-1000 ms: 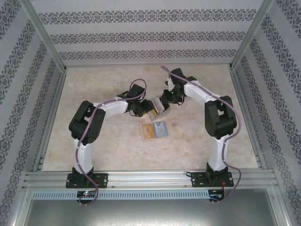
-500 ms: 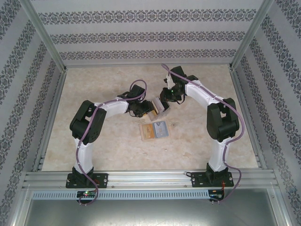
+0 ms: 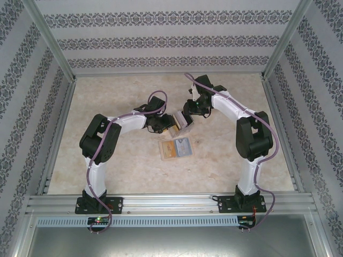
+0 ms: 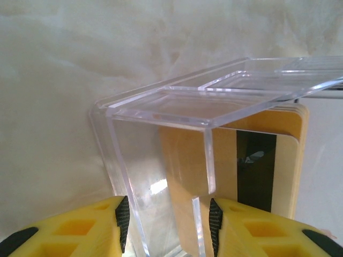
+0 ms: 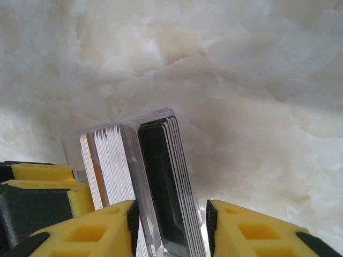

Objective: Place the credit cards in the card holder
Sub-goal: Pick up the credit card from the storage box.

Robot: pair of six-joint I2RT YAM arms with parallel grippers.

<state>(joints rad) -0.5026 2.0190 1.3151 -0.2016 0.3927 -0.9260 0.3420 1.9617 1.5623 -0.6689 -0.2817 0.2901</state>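
Left wrist: clear box (image 4: 161, 101) fronts yellow cards (image 4: 292, 160).

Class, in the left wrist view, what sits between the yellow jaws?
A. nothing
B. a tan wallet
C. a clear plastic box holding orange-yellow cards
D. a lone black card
C: the clear plastic box, with orange-yellow cards inside it, stands between the left gripper's jaws.

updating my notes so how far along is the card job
Early on. Two look filed: orange and bluish cards, it seems, lie in the open card holder on the table. In hand: the left hand grips the clear box, and the right hand straddles the black cards inside it. Left: those, the white cards and orange-yellow cards in the box.
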